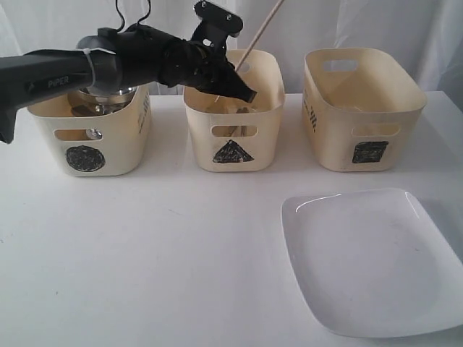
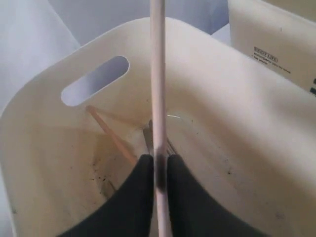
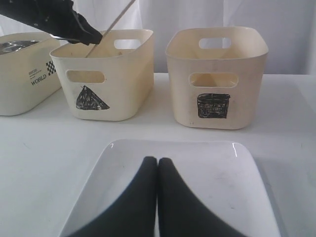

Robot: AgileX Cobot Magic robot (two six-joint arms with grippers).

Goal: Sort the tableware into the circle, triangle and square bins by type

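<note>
In the exterior view, three cream bins are lined up along the back of the white worktop: the circle bin at upper left, the triangle bin at upper centre, the square bin at upper right. The left end effector is held above the triangle bin's open top. Its fingers are drawn in narrowly, and a wooden chopstick is gripped between them. The stick is tilted, its free end rising toward the top of the frame and its lower end pointing into the bin. Inside that bin a second chopstick is seen leaning against the back wall, with a steel piece beside it too hidden to be named. Steel ware is seen in the circle bin. The large white square plate lies flat on the worktop at lower right, in front of the square bin. The right end effector is fully closed, nothing held, and is outside the exterior view, with the plate ahead of it.
</note>
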